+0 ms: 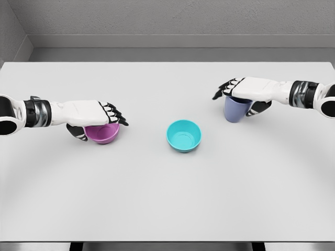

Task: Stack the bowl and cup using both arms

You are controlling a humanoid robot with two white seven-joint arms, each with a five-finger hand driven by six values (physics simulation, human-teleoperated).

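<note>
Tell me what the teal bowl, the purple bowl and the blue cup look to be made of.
Teal bowl: likely plastic, smooth, uniform colour with a soft sheen. Purple bowl: same look, probably plastic, matte. Blue cup: plain, opaque, matte; plastic or glazed ceramic. A simulator render leaves this open.

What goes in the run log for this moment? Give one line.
left hand over purple bowl | right hand over blue cup | teal bowl free, centre | nothing stacked yet
</note>
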